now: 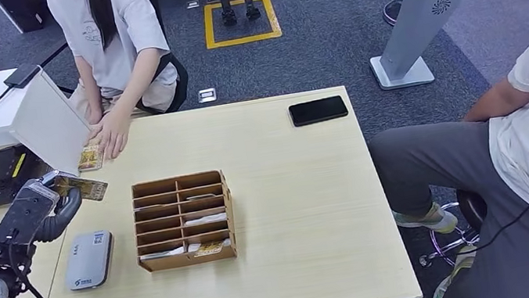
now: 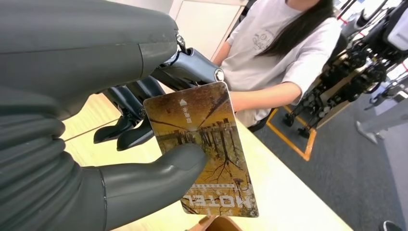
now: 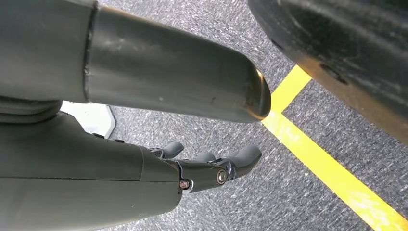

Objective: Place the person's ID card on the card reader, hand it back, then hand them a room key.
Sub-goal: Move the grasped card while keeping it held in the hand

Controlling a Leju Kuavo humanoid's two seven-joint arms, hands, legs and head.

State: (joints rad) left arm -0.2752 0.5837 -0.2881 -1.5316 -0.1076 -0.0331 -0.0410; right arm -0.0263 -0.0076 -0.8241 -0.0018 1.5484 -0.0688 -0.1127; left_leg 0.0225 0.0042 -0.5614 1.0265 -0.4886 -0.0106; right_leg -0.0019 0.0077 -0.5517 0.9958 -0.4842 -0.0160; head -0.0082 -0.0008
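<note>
Left hand (image 1: 41,210), at nine o'clock on the pale wooden table (image 1: 292,192): thumb and dark fingers grasp a yellow-brown "MOTEL" room key card (image 2: 204,149), raised above the tabletop. Grey rectangular card reader (image 1: 90,260) at seven o'clock, just beside a brown slotted card rack (image 1: 183,220). A second yellow card (image 1: 90,157) at eleven o'clock, under the person's hand (image 1: 110,134). Right hand (image 3: 211,168) hangs over grey carpet, fingers apart, holding nothing.

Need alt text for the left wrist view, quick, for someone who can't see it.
The left hand pinches a yellow card marked MOTEL between thumb and fingers, above the pale table. Beyond it sits a person in a white T-shirt, forearm toward the table.
</note>
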